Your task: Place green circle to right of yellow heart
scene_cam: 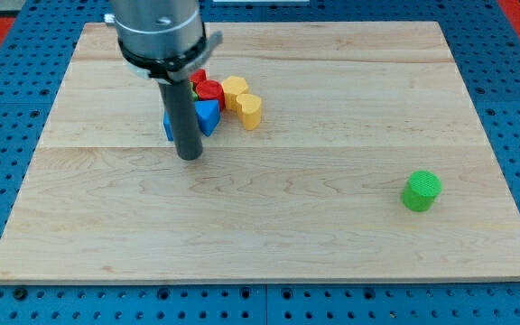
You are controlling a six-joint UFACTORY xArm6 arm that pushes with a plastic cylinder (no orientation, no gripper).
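The green circle point(421, 190) is a short round block lying alone at the view's lower right of the wooden board. The yellow heart point(250, 110) lies at the right end of a cluster of blocks at the view's upper middle. My tip point(190, 157) rests on the board at the lower left of that cluster, just below a blue block point(208, 116). The tip is far to the left of the green circle. The rod hides part of the cluster's left side.
The cluster also holds a second yellow block point(234, 88), a red block point(209, 90), and a sliver of green behind the rod. The wooden board point(332, 262) lies on a blue pegboard.
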